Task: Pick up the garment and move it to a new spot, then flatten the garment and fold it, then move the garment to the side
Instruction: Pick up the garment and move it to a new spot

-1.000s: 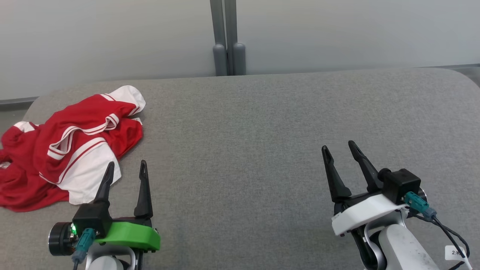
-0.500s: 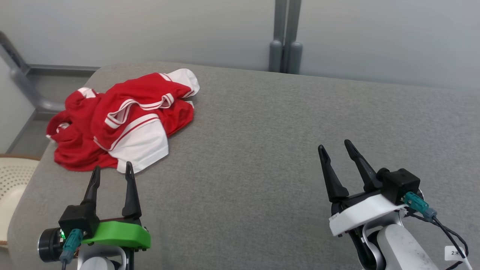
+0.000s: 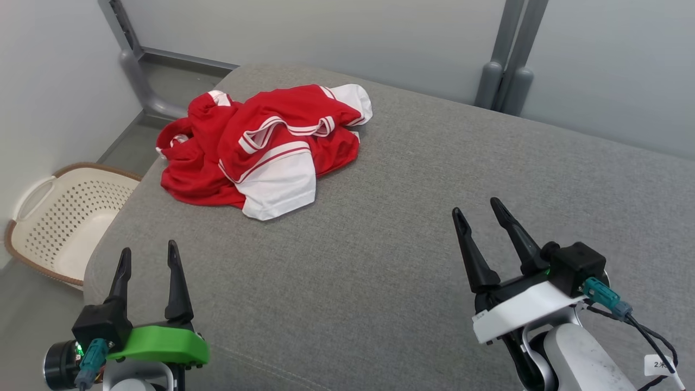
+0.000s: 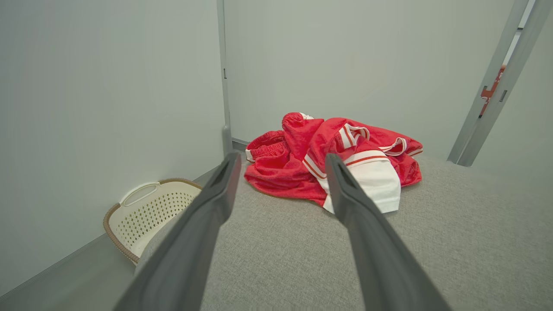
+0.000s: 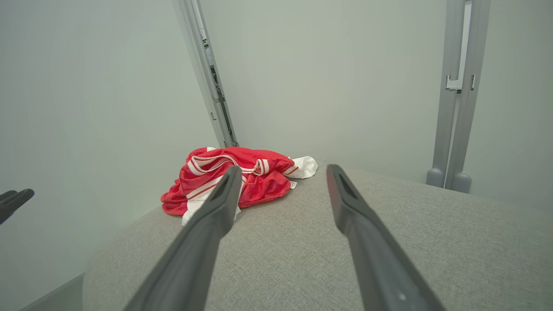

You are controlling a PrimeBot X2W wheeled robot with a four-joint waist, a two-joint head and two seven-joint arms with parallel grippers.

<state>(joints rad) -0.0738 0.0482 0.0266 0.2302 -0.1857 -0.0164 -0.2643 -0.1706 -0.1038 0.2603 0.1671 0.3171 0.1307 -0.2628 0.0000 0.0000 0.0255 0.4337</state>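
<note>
Red-and-white garment (image 3: 260, 146) crumpled on grey padded surface (image 3: 412, 179), far-left corner. It lies at 1 o'clock from nearer left gripper (image 3: 149, 247), 10 o'clock from right gripper (image 3: 475, 207). Both grippers spread, empty.

Red, white-striped garment (image 3: 260, 146); grey cushion (image 3: 412, 228)

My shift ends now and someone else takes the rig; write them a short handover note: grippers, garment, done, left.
Left gripper: open, empty, at the grey cushion's near left edge, apart from the garment.
Right gripper: open, empty, over the cushion's near right.
Garment: red and white, crumpled at the cushion's far left corner; cream basket on the floor beside it.
Done: nothing; garment not yet picked up.
Left: pick it up, move it, flatten, fold, set aside.
</note>
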